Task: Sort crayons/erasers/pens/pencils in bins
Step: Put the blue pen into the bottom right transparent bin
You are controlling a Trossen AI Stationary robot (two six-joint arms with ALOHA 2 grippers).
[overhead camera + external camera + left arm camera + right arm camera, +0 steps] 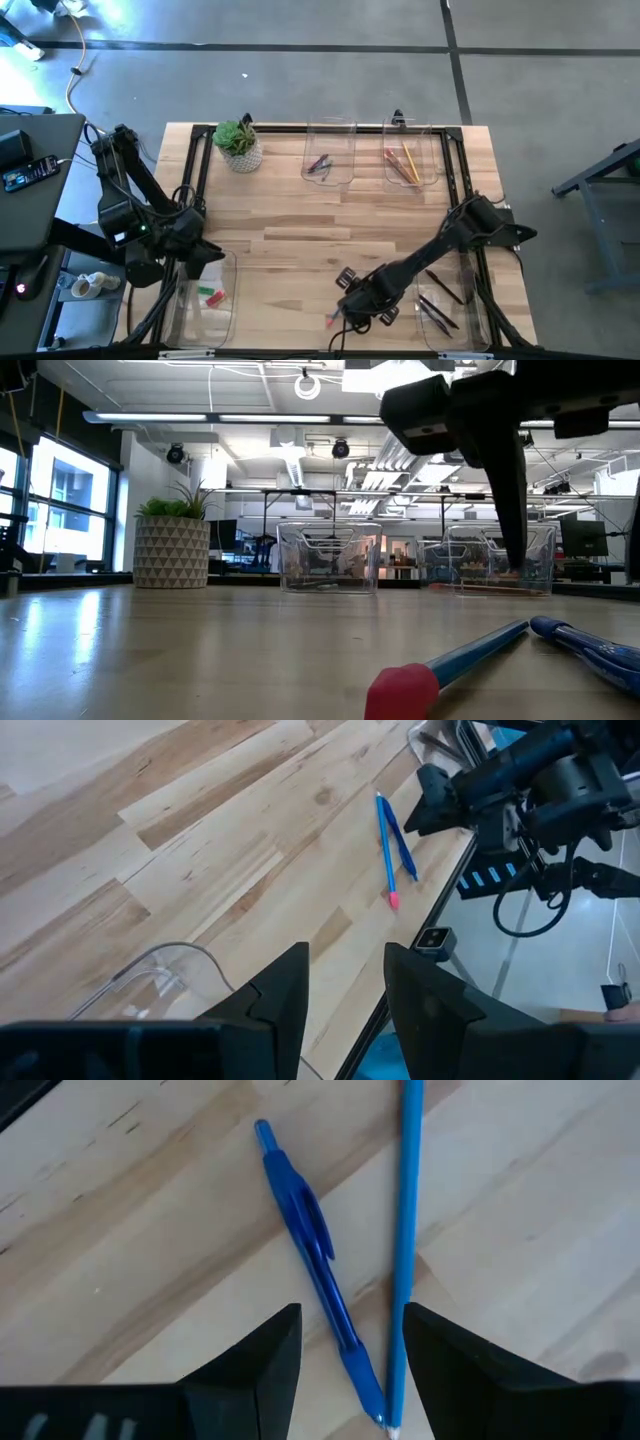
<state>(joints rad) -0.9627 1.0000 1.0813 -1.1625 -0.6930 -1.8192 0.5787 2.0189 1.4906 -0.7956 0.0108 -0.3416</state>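
While the right gripper (pixel 345 1345) hangs spread over the blue pen (pixel 318 1265), touching nothing, the left gripper (pixel 345 985) waits parted.

A large open-plan robotics lab or workshop: grey concrete floor (pixel 300 60) marked with dark tape lines, exposed ceiling ducts and strip lights (pixel 240 417), rows of distant desks with monitors (pixel 583 538), and a light wooden worktop (pixel 300 215) on a black metal frame.
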